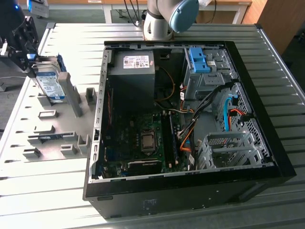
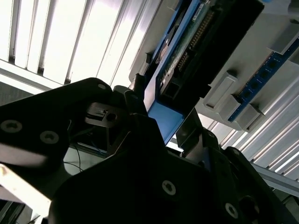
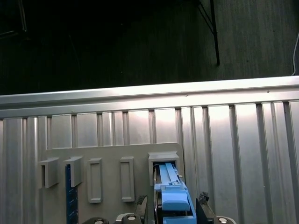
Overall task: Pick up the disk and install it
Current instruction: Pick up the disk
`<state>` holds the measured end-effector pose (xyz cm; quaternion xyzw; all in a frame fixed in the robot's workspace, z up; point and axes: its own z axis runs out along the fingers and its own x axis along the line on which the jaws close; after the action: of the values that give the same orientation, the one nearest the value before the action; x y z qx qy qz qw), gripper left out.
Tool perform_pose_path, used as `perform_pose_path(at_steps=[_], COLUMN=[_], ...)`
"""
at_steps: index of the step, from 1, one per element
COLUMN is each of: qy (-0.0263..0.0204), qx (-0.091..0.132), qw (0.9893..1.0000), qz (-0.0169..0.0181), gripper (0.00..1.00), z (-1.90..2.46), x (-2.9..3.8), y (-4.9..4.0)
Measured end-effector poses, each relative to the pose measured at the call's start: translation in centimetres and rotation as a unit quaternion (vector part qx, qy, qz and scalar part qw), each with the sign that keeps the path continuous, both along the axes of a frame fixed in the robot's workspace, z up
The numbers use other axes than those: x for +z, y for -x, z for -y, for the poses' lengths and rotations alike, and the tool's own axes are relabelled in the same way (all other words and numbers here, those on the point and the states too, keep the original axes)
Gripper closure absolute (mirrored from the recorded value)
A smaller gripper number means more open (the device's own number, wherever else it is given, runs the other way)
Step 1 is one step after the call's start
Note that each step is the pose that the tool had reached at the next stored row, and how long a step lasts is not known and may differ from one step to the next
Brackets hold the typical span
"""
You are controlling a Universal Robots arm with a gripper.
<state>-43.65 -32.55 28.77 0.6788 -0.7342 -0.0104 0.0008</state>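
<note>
The disk (image 1: 50,85), a silver drive with a blue-and-white label and blue rails, stands on edge at the far end of the grey holder plate (image 1: 57,129), at the exterior view's left. My black gripper (image 1: 32,67) is open around it from above. In the first wrist view the disk's blue rail (image 3: 171,196) runs between the fingers (image 3: 202,201) towards a raised slot (image 3: 163,157) of the plate. The second wrist view shows the disk's green board and blue rail (image 2: 164,116) between the gripper's open fingers. I cannot tell whether the disk is clear of its slot.
An open black computer case (image 1: 267,129) lies on the slatted metal table (image 1: 71,33), at the exterior view's right. It holds a grey power-supply box (image 1: 136,67), a blue bracket on a drive cage (image 1: 199,59), a motherboard and a metal cage (image 1: 228,148). The arm's base (image 1: 159,24) stands behind.
</note>
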Motion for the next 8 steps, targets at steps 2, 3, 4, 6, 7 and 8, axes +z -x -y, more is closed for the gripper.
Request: perform_pose_path(at_steps=[2, 3, 4, 6, 7, 8], qy=[0.0, 0.0, 0.0, 0.0001, 0.0003, 0.0005], qx=[0.0, 0.0, 0.0, 0.0, 0.0, 0.0], qw=[1.0, 1.0, 1.0, 1.0, 1.0, 1.0], qz=[-0.0001, 0.0, 0.0, 0.0001, 0.0001, 0.0001], gripper=[0.49, 0.49, 0.49, 0.56, 0.56, 0.56], z=[0.0, 0.0, 0.0, 0.0, 0.0, 0.0], x=[0.0, -0.02, -0.03, -0.03, -0.04, -0.04], y=[0.0, 0.0, 0.0, 0.0, -0.01, 0.0])
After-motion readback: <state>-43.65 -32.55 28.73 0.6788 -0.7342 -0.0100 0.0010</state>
